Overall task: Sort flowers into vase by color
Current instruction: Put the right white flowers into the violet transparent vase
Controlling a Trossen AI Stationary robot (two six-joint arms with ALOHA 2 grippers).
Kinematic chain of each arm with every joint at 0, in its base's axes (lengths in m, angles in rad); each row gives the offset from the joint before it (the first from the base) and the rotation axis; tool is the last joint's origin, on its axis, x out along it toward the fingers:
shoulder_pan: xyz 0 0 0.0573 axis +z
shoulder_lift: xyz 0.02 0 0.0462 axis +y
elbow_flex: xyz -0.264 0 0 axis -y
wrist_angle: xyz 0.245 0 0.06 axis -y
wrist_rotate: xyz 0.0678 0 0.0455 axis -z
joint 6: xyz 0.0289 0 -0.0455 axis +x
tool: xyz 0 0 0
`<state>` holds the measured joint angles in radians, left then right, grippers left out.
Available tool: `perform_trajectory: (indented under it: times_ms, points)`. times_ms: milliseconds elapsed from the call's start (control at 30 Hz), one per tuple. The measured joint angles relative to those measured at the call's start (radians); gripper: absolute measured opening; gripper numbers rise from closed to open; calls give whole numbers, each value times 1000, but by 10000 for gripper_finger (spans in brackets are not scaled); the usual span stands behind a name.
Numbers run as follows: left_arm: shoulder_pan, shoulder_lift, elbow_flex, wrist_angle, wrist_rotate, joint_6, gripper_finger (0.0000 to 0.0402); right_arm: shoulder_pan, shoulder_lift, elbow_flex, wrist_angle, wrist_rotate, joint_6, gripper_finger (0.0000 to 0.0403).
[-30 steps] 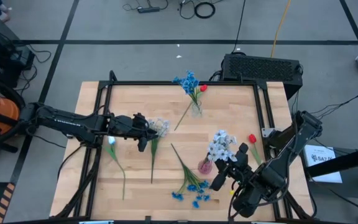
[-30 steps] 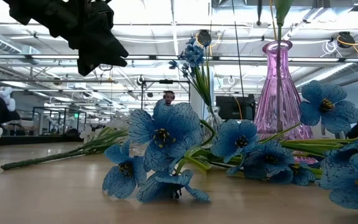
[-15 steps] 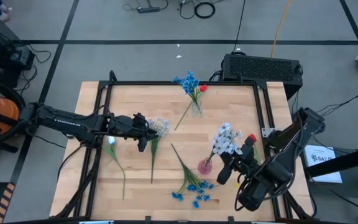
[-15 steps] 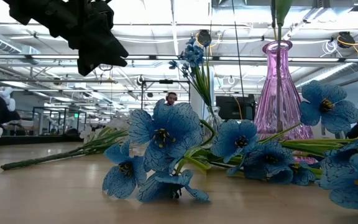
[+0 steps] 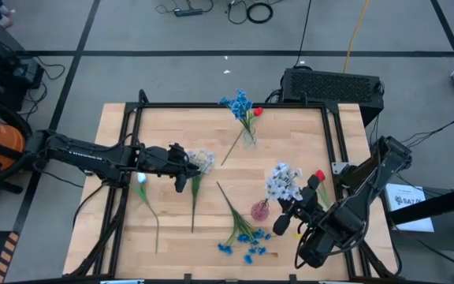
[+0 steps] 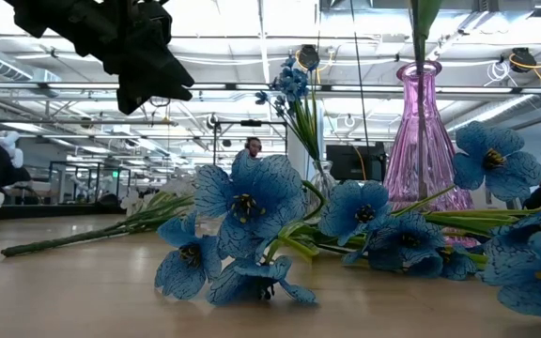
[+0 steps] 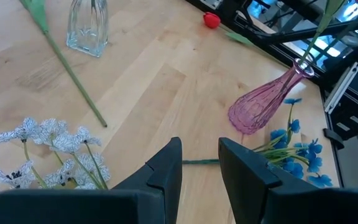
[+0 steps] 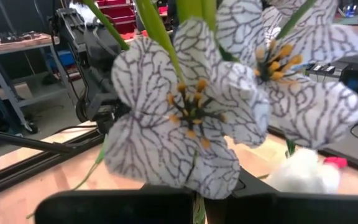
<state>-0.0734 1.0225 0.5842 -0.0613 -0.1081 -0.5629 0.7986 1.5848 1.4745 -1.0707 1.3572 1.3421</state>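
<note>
Right hand (image 5: 290,217) sits at the near right of the table (image 5: 172,126), just beside the pink vase (image 5: 259,210); the pale lavender-white cluster (image 5: 281,182) stands in that vase, its blooms filling the right wrist view. Those fingers are pinching the stem. Left hand (image 7: 199,163) hovers mid-left, fingers spread, holding nothing, over another pale cluster (image 5: 201,162) lying flat. Blue cluster (image 5: 243,241) lies on the table near the pink vase. Clear vase (image 5: 248,138) at the far edge holds blue flowers (image 5: 237,103); a red tulip (image 5: 258,112) lies beside it.
</note>
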Motion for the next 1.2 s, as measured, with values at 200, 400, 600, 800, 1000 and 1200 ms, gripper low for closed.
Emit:
perform_trajectory:
  times_ms: [200, 400, 600, 800, 1000, 1200]
  points:
    - [0, 0, 0, 0, 0, 0, 111, 0, 1, -116, 191, -3, -71, 0]
    - [0, 0, 0, 0, 0, -1, 111, -1, 1, -185, 296, -93, -145, 0]
    - [0, 0, 0, 0, 0, 0, 111, -1, 1, -230, 310, -153, -73, 23]
    - [0, 0, 0, 0, 0, 1, 111, -2, 2, -237, 313, -183, -121, 50]
    - [0, 0, 0, 0, 0, 2, 111, -22, 2, -237, 312, -284, -135, 77]
    - [0, 0, 0, 0, 0, 2, 111, -40, -26, -232, 302, -402, -158, 122]
